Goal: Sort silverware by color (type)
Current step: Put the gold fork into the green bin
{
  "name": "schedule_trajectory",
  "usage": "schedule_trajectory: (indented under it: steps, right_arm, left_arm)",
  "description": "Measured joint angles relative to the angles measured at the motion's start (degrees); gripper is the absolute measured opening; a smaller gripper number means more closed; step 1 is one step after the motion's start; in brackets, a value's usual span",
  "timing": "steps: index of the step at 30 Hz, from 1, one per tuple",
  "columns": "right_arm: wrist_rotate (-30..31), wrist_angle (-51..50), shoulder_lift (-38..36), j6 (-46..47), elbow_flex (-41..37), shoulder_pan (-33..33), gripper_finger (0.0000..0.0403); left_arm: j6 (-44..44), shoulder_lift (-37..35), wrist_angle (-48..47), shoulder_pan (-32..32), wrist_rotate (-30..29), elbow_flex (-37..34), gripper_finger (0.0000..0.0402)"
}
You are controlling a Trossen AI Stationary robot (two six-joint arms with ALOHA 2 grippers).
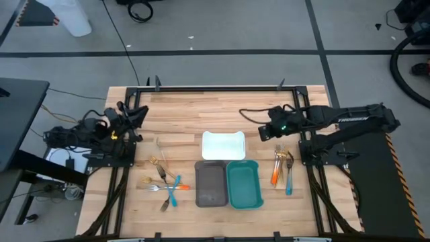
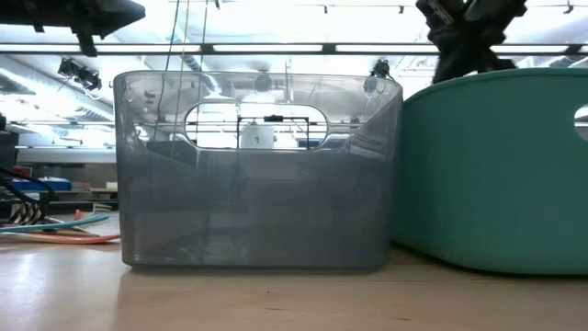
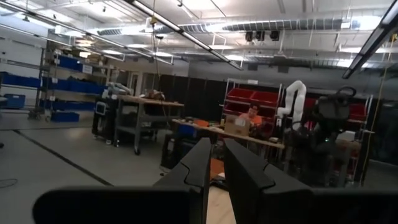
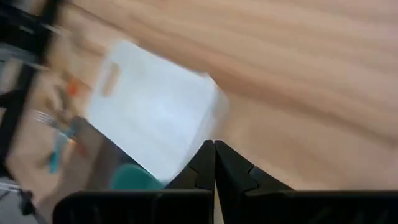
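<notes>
Three trays, white [image 1: 223, 144], grey [image 1: 210, 183] and teal [image 1: 243, 184], sit mid-table with nothing sorted in them as far as I can see. Silverware lies in two loose piles: left pile [image 1: 163, 181], right pile [image 1: 283, 168]. Right gripper [image 1: 263, 132] hangs beside the white tray, fingers shut, empty. Left gripper [image 3: 213, 171] is parked at the table's left edge, fingers slightly apart, nothing held. Looks like pre-pick; next, right opens and drops onto the right pile.

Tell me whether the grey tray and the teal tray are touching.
Touching. The high view shows the grey tray and the teal tray side by side, their long rims meeting with no wood visible between them.
</notes>
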Motion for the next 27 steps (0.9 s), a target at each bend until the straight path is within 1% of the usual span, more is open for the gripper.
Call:
schedule_trajectory:
  steps: [4,7,13,17,22,27]
  right_arm:
    - [-4.9,-7.6,2.7,7.3,1.2,2.0,0.001]
    - [-10.4,-12.1,4.4,12.1,1.2,3.4,0.001]
    - [-17.7,-20.2,7.8,16.8,1.2,6.2,0.001]
    - [-20.8,-21.9,9.9,17.8,1.2,7.2,0.0013]
    - [-21.8,-23.6,14.3,17.7,1.2,8.6,0.0027]
    - [-22.6,-25.9,19.8,17.0,1.2,10.0,0.0052]
  left_arm:
    - [3.9,3.8,4.4,0.0,0.0,0.0,0.005]
    - [6.2,6.3,6.2,0.0,0.0,0.0,0.005]
    - [10.3,10.0,10.0,0.0,0.0,0.0,0.005]
    - [10.6,11.5,11.1,0.0,0.1,0.0,0.005]
    - [10.6,12.4,11.2,0.0,0.1,0.0,0.005]
    - [10.6,12.6,11.4,0.0,0.1,0.0,0.005]
